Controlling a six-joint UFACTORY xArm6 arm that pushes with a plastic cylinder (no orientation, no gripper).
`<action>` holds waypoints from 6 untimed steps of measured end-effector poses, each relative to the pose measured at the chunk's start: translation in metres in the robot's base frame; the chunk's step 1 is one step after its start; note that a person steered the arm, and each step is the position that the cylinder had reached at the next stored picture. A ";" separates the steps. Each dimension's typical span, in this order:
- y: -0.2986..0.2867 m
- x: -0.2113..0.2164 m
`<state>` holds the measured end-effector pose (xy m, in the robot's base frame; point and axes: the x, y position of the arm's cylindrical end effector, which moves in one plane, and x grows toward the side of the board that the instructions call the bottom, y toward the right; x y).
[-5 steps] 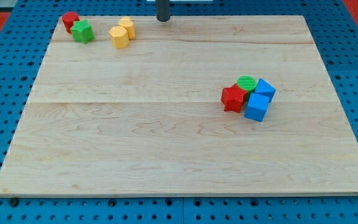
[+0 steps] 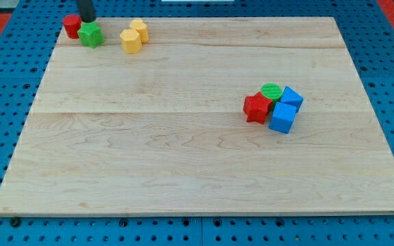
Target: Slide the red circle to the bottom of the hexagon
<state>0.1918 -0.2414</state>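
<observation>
The red circle (image 2: 72, 26) sits at the board's top left corner, touching a green block (image 2: 91, 34) on its right. My tip (image 2: 86, 20) stands at the board's top edge, just above the seam between the two and close to both. The yellow hexagon (image 2: 131, 41) lies further right, touching a second yellow block (image 2: 139, 29) above it. The red circle is to the left of the hexagon, with the green block between them.
On the view's right a tight cluster holds a red star-like block (image 2: 256, 108), a green circle (image 2: 271, 91) and two blue blocks (image 2: 291, 98) (image 2: 282, 117). The wooden board (image 2: 183, 171) lies on a blue pegboard.
My tip has moved far left along the top edge, from right of the yellow blocks to the red circle. The red circle has shifted slightly left.
</observation>
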 end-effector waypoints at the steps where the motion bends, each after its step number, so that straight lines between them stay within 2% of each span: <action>1: -0.017 0.000; 2: -0.059 0.000; 3: -0.061 0.016; 4: -0.038 0.058; 5: -0.016 0.052; 6: -0.063 0.028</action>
